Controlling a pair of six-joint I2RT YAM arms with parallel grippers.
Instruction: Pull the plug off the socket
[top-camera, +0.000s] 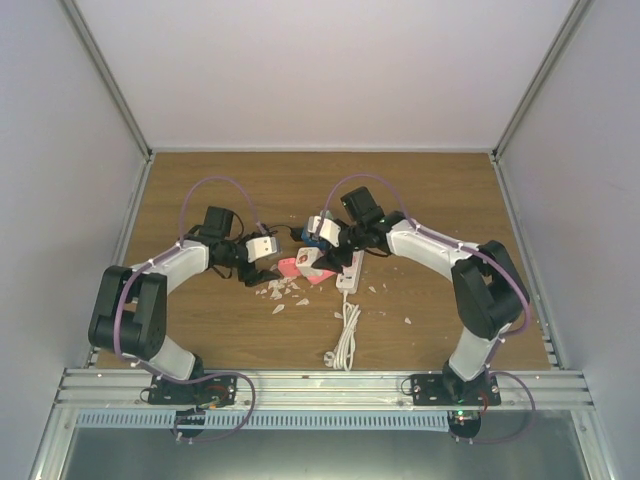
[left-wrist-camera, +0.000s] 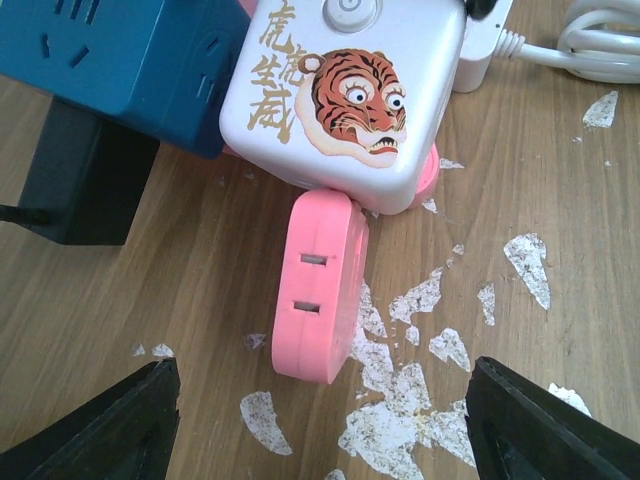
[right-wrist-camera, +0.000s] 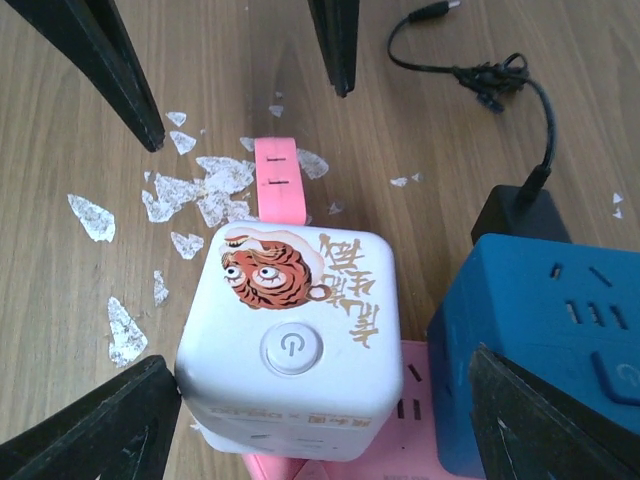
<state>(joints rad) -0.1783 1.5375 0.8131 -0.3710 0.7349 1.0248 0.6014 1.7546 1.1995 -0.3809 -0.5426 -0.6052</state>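
Left wrist view: the left gripper gapes at the socket cluster, mid-table.
Bare wooden table (top-camera: 430, 190) lies all round, its edges well apart from the cluster. White tiger-print cube plug (left-wrist-camera: 345, 95) sits on the pink socket strip (left-wrist-camera: 315, 290), with a blue cube (left-wrist-camera: 120, 60) close beside. Left gripper (left-wrist-camera: 322, 372) is wide and empty. Right gripper (right-wrist-camera: 320, 360) is wide, straddling the plug. Paper scraps (left-wrist-camera: 525, 265) lie near.
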